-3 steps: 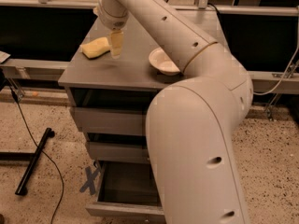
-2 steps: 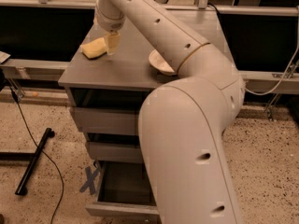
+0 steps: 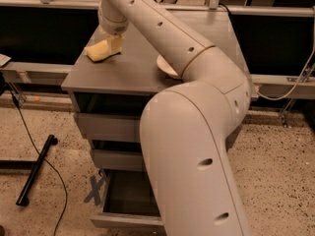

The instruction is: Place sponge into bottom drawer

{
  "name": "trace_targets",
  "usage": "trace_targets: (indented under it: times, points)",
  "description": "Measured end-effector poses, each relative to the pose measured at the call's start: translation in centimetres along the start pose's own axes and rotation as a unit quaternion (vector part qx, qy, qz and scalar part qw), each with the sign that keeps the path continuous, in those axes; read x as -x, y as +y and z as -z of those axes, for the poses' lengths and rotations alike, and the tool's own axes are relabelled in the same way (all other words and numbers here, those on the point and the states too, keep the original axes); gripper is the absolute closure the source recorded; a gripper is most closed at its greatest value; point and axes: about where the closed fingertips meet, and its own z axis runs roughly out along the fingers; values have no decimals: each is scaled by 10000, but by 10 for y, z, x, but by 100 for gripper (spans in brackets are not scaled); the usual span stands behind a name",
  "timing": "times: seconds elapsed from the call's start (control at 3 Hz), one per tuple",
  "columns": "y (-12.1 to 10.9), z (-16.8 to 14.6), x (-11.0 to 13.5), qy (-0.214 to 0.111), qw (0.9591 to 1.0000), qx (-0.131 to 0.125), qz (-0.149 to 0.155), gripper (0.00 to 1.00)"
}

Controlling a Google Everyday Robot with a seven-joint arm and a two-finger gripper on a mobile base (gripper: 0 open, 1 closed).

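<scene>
The pale-yellow sponge point(image 3: 98, 52) lies on the left part of the grey cabinet top point(image 3: 128, 75). My gripper point(image 3: 114, 43) reaches down from above onto the sponge's right end and touches or covers that end. The bottom drawer point(image 3: 125, 221) is pulled out near the floor, and its inside looks dark and empty. My big white arm point(image 3: 192, 146) crosses the middle of the view and hides the right side of the drawers.
A white bowl point(image 3: 165, 66) sits on the cabinet top, half hidden behind my arm. Two upper drawers point(image 3: 106, 128) are shut. A black bar point(image 3: 34, 168) and cable lie on the floor at left. A blue tape cross point(image 3: 93, 188) marks the floor.
My gripper has shifted slightly left along the sponge's right end. My elbow has swung further left and now fills more of the view. The sponge has not moved.
</scene>
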Motion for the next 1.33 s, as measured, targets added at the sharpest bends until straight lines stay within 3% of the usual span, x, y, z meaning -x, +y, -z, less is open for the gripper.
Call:
trace_targets:
  times: [1.0,1.33]
  points:
    - [11,-26,10,-66,9994,328,71,34]
    - [13,-29,12,-87,9993,368,76,52]
